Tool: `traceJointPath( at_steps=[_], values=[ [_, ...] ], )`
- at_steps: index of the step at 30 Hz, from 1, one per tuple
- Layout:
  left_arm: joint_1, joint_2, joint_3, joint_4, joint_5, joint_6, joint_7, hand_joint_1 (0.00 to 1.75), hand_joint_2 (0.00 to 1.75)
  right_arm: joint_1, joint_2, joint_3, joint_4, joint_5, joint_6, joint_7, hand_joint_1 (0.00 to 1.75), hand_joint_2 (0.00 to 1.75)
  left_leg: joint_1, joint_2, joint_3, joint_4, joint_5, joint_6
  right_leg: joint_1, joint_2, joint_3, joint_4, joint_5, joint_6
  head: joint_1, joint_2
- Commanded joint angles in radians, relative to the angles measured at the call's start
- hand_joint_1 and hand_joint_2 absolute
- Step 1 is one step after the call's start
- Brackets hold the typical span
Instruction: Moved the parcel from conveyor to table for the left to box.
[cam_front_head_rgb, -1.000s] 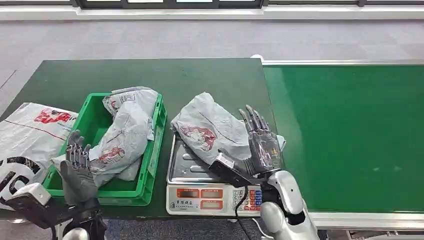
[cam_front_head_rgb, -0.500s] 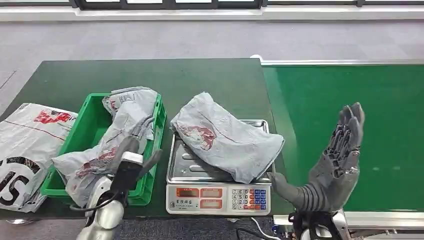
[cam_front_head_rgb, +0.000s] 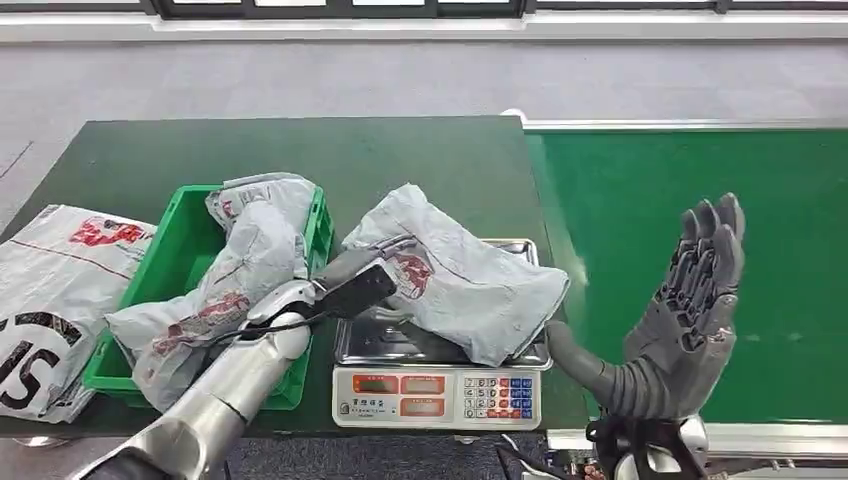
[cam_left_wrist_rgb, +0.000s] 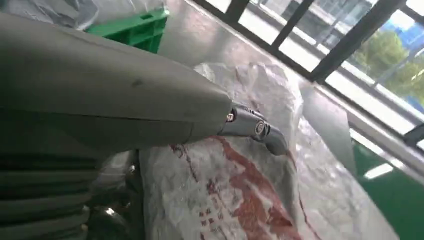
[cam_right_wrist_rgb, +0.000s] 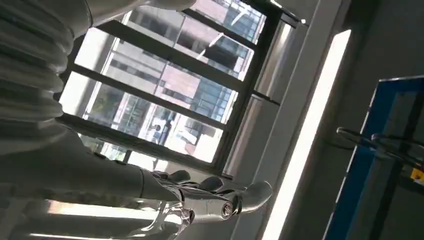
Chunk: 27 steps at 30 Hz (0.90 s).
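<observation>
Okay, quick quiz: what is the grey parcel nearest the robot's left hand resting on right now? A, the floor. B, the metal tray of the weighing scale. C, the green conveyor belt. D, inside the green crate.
B: the grey parcel lies across the scale's metal tray, with the left hand reaching onto it.

The head view looked forward and down from high on the robot, taking in the dark green table (cam_front_head_rgb: 300, 150), the conveyor (cam_front_head_rgb: 700, 250) to its right and the scale (cam_front_head_rgb: 440, 395) near the front edge. The left wrist view sat close behind the left hand (cam_left_wrist_rgb: 100, 95), very near the grey parcel (cam_left_wrist_rgb: 260, 165), which the head view shared. The right wrist view, behind the right hand (cam_right_wrist_rgb: 190, 192), faced upward toward windows (cam_right_wrist_rgb: 165, 95).
</observation>
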Motion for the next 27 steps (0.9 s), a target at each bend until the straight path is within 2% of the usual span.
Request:
traceJointPath(
  at_steps=[1, 4, 5, 11, 27],
  values=[
    [-0.186, -0.181, -0.243, 0.302, 0.045, -0.036, 0.015, 0.00, 1.75, -0.057, 0.033, -0.018, 0.130, 0.009, 0.030, 0.000, 0.00, 1.75, 0.001, -0.006, -0.002, -0.001, 0.002, 0.001, 0.001, -0.009, 0.002, -0.002, 0.001, 0.000, 0.000, 0.000],
    [-0.183, -0.198, -0.270, 0.311, 0.048, -0.018, 0.015, 0.00, 1.75, -0.056, 0.064, -0.035, 0.125, 0.015, 0.062, 0.000, 0.00, 1.75, 0.000, -0.002, 0.000, -0.002, 0.001, 0.001, 0.000, -0.005, 0.003, -0.003, 0.001, 0.000, 0.000, 0.000],
    [-0.178, -0.192, -0.294, 0.307, 0.039, 0.014, 0.005, 1.75, 1.75, -0.052, 0.087, -0.051, 0.121, 0.030, 0.084, 0.000, 0.00, 1.75, 0.000, -0.001, -0.001, 0.000, 0.000, 0.000, 0.000, -0.003, 0.001, -0.001, 0.000, 0.000, 0.000, 0.000],
    [-0.156, -0.166, -0.320, 0.317, 0.077, 0.060, 0.003, 1.75, 1.75, -0.053, 0.155, -0.110, 0.109, 0.077, 0.165, 0.011, 0.00, 1.75, -0.001, 0.003, 0.000, -0.002, 0.001, 0.000, 0.000, -0.001, 0.000, -0.001, 0.001, -0.001, 0.000, 0.000],
    [-0.123, -0.137, -0.314, 0.328, 0.126, 0.097, -0.004, 1.75, 1.75, -0.035, 0.183, -0.152, 0.095, 0.101, 0.208, 0.003, 0.00, 1.75, 0.000, 0.004, 0.001, -0.003, 0.001, 0.000, 0.000, 0.000, 0.002, -0.002, 0.001, -0.001, 0.000, 0.000]
  ],
)
